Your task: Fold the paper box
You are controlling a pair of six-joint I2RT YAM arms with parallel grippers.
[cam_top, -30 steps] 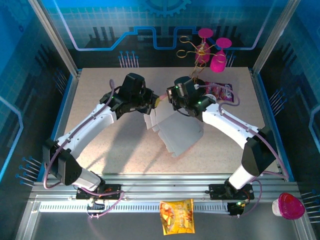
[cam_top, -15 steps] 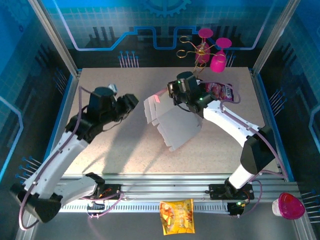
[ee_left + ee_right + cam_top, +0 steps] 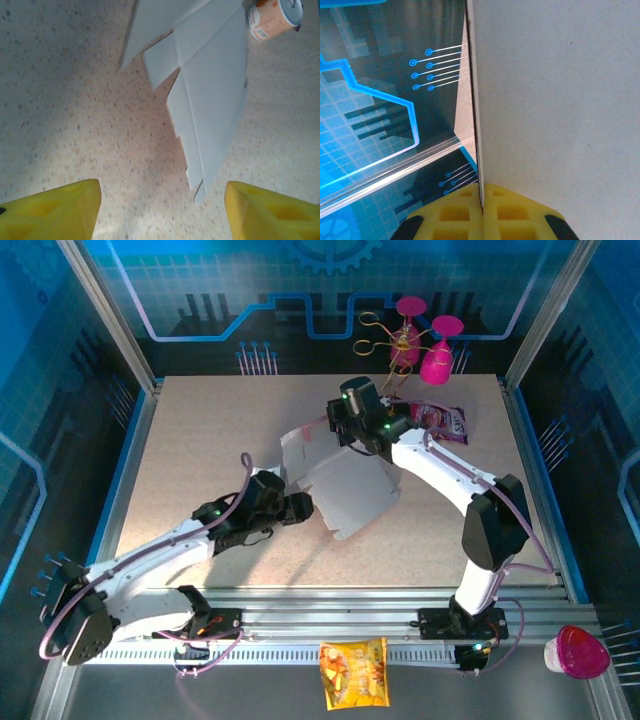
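Left pincer [image 3: 303, 508]: low on the near-left side of the paper box [image 3: 348, 483], just short of its edge. Its fingers [image 3: 50, 210] stand wide apart with nothing between them.

Paper box: pale creased sheet with flaps, held tilted. The near corner is low by the tabletop [image 3: 190, 430] and the far edge is raised.

Right pincer [image 3: 335, 428]: at the box's far edge, fingers [image 3: 515, 212] pressed together with the sheet's edge clamped between them.

Beyond the box, to the far right: a printed snack bag [image 3: 440, 422] lying flat. Past it stand magenta goblets [image 3: 437, 362].
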